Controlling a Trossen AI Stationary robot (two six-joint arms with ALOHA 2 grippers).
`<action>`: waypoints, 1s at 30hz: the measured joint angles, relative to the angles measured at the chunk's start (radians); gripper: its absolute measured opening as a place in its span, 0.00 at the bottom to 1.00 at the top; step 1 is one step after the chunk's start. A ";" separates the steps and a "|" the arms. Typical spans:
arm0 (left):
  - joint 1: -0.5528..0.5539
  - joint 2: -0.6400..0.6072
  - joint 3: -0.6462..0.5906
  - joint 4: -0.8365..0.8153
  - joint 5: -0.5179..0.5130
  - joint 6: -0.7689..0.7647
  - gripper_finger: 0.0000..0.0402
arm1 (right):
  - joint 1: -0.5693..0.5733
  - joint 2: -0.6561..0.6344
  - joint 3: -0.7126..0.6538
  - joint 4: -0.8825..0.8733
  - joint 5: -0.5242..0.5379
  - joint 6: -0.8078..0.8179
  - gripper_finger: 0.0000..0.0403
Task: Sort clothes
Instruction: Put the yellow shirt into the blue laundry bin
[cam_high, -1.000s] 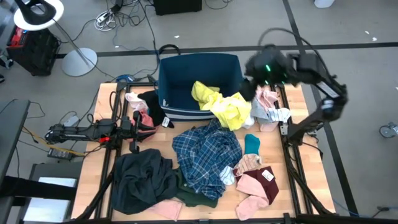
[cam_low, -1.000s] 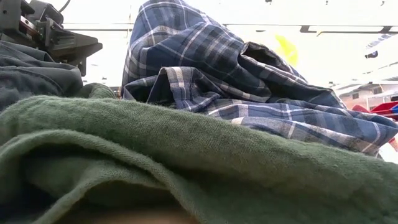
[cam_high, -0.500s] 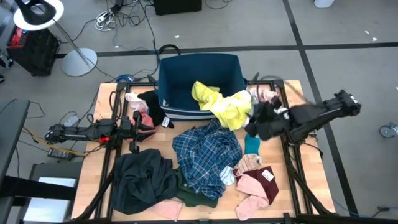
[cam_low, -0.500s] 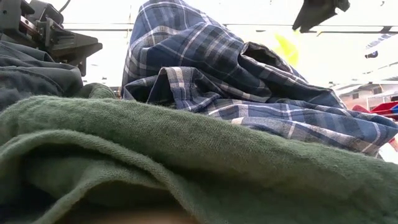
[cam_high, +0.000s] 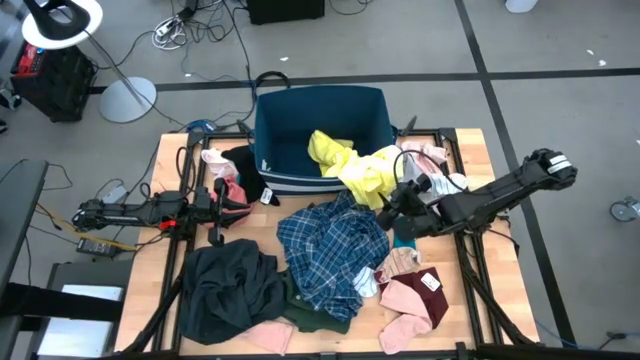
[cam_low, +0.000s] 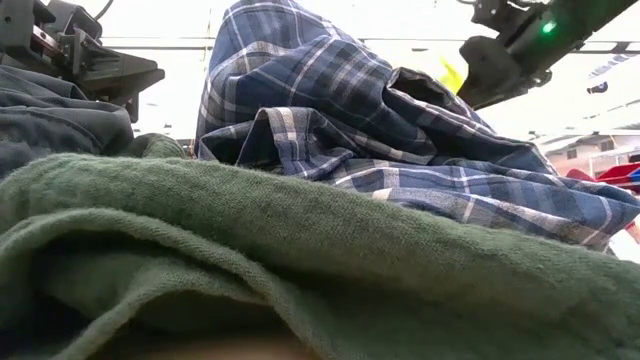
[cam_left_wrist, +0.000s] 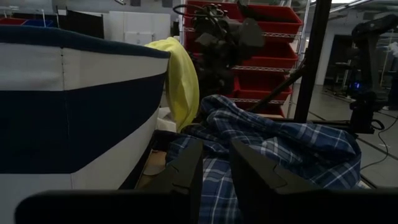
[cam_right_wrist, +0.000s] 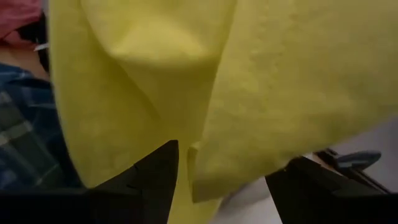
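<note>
While open, right gripper (cam_high: 388, 205) at yellow piece (cam_high: 362, 172)

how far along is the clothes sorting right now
Early. The yellow garment hangs over the dark blue striped bin's rim, not fully in. The right gripper is open beside it, holding nothing. The blue-white plaid shirt and pink pieces lie unsorted; the left gripper waits.

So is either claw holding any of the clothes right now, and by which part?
Neither. The right claw is open just short of the yellow piece; the left claw is empty.
</note>
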 joint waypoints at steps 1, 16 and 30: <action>0.000 0.000 0.000 0.000 0.000 0.000 0.21 | -0.009 0.000 0.000 0.003 -0.001 -0.001 0.55; 0.000 0.000 0.000 0.000 0.000 0.000 0.21 | -0.018 0.000 0.124 0.076 -0.082 -0.188 0.02; 0.000 0.000 0.000 0.000 0.000 0.000 0.21 | -0.227 0.000 0.566 0.169 -0.291 -0.761 0.01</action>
